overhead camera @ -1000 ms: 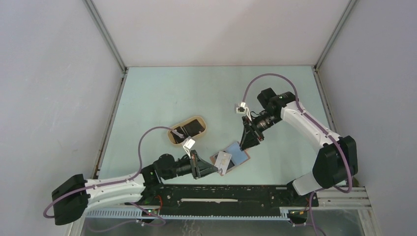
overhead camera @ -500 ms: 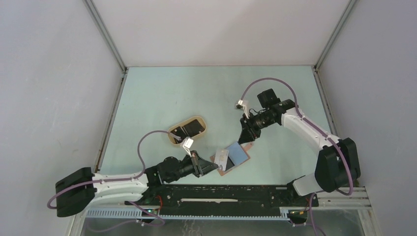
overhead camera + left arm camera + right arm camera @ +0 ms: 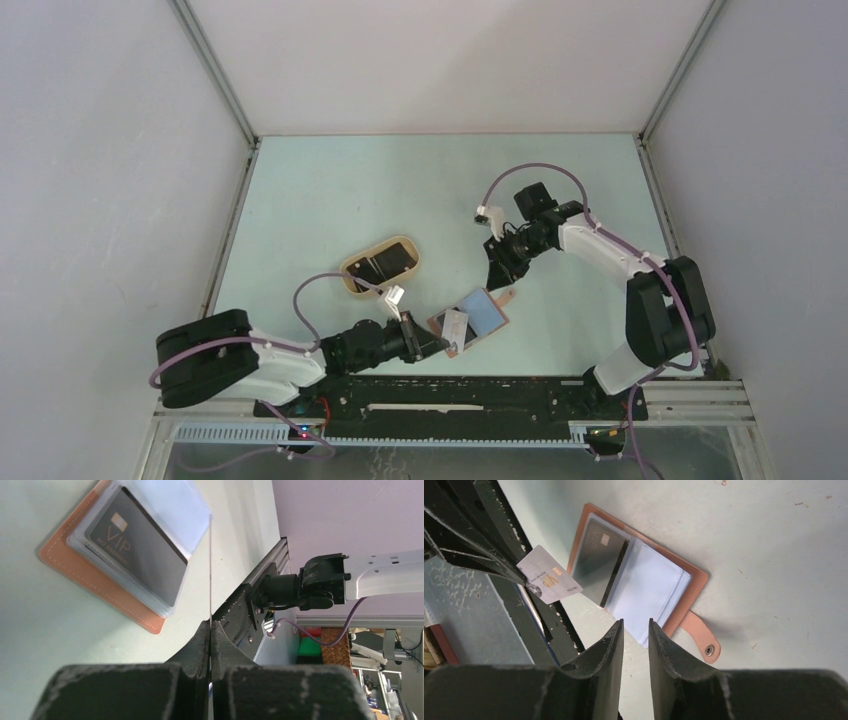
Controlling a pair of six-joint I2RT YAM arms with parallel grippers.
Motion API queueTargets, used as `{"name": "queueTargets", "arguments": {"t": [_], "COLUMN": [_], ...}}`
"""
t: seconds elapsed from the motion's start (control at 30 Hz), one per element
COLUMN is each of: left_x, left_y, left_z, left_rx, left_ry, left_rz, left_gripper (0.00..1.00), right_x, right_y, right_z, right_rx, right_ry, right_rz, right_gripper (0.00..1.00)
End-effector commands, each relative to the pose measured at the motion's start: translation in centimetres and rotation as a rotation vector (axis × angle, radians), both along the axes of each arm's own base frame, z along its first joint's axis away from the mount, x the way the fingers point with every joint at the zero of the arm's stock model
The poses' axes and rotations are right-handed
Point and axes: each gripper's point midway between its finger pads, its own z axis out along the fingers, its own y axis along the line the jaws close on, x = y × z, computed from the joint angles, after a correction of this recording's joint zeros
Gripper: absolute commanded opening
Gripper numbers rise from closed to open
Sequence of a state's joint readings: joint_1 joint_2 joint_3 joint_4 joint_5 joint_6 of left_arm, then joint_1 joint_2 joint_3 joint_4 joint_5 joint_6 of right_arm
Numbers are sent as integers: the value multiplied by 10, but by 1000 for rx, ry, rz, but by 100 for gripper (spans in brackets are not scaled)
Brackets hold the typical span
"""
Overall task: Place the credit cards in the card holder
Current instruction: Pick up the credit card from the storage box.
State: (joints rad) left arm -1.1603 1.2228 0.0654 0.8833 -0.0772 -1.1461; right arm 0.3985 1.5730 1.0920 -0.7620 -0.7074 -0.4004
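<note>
The card holder (image 3: 478, 312) lies open on the table, reddish-brown with light blue pockets (image 3: 651, 587) and a snap tab (image 3: 702, 638). A black VIP card (image 3: 136, 555) sits in its left pocket and also shows in the right wrist view (image 3: 599, 562). My left gripper (image 3: 432, 342) is shut on a pale grey-white card (image 3: 549, 575), held on edge (image 3: 210, 570) just by the holder's near side. My right gripper (image 3: 497, 272) hovers over the holder's far edge, slightly open (image 3: 635, 622) and empty.
A tan oval tray (image 3: 415, 250) stands left of the holder with dark cards (image 3: 390, 262) in it. The black rail of the arm bases (image 3: 450, 385) runs along the near edge, right behind the left gripper.
My left arm has come down, lowering the pale card by the holder. My right gripper has come down over the holder's far edge.
</note>
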Motion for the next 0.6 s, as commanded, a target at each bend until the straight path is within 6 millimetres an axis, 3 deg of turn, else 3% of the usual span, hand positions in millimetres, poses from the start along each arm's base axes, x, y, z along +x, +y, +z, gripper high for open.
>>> {"name": "queueTargets", "arguments": {"t": [0.0, 0.57], "left_x": [4, 8], "left_y": [-10, -30], "left_z": [13, -21], "left_rx": [-83, -138], "left_ry": [22, 202], "left_rz": [20, 57], "left_gripper": [0, 0], "right_x": [11, 25], "right_y": [-3, -10], "right_z": [-7, -32], "right_rx": [-30, -115], "right_ry": [-18, -2], "right_rz": [-34, -97], "right_gripper": [33, 34]}}
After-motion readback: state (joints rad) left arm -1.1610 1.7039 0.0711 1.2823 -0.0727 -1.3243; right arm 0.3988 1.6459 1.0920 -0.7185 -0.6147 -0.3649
